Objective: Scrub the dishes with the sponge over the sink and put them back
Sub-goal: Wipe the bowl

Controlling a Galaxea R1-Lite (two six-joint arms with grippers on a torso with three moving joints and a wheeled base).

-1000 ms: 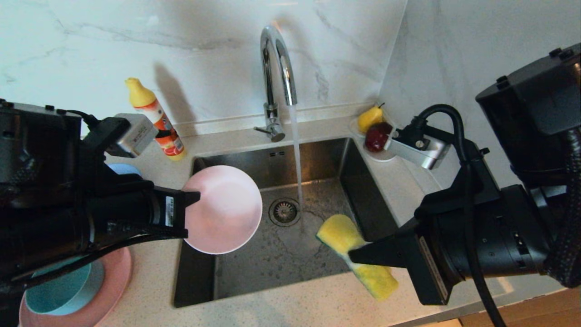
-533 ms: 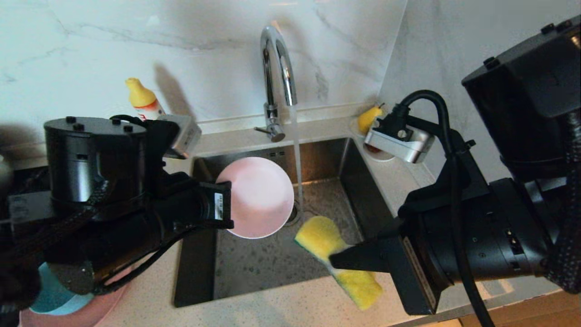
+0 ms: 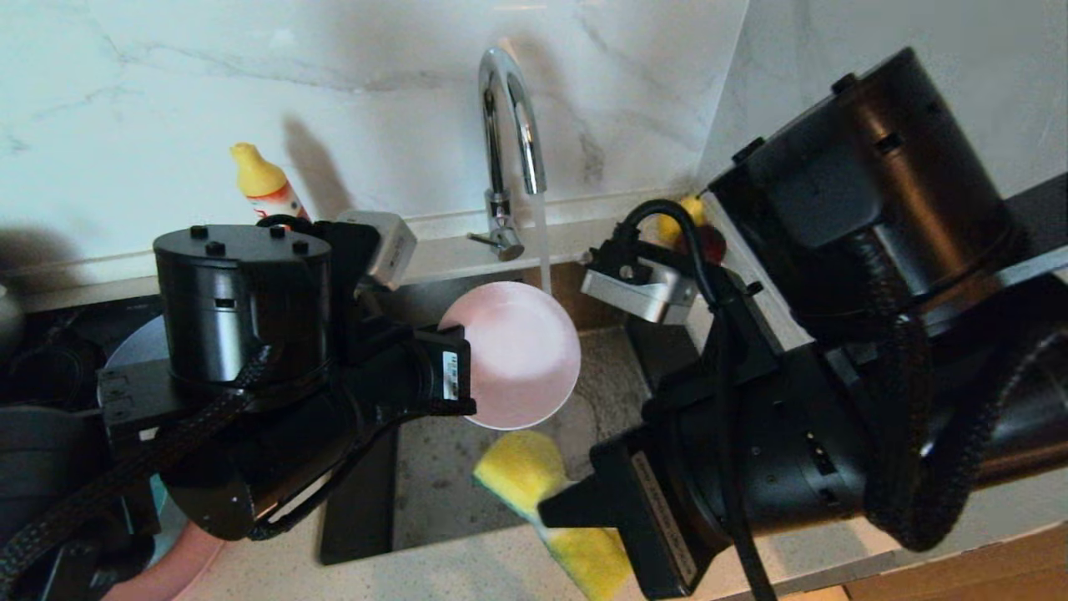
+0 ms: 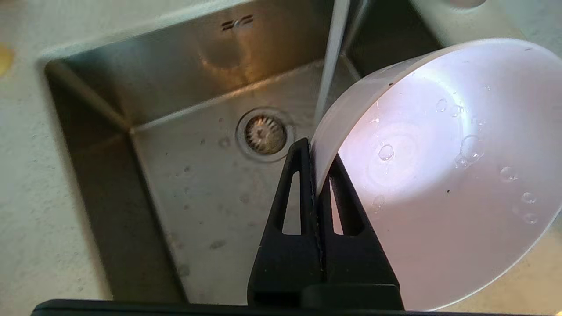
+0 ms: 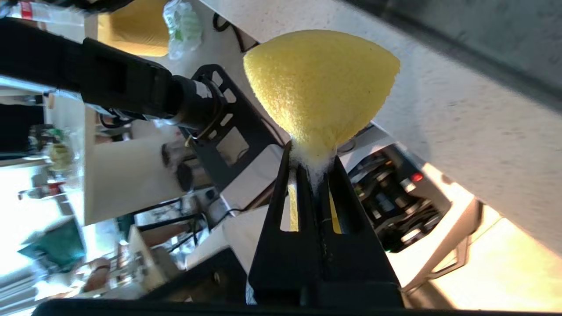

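My left gripper is shut on the rim of the pale pink-white bowl, one finger inside and one outside. It holds the bowl tilted over the sink, close beside the running water. Water drops cling inside the bowl, where the left gripper pinches its wall above the drain. Just below the bowl, over the sink's front edge, my right gripper is shut on the middle of the yellow sponge. The sponge bulges past the right gripper. Both arms hide most of the other dishes.
The chrome faucet runs a thin stream into the basin. A yellow-capped bottle stands at the back left. A sliver of blue-grey plate and of pink plate shows at the left. The pear peeks out at the back right.
My left arm has carried the bowl right and back, up to the water stream. My right arm has brought the sponge left along the sink's front, under the bowl.
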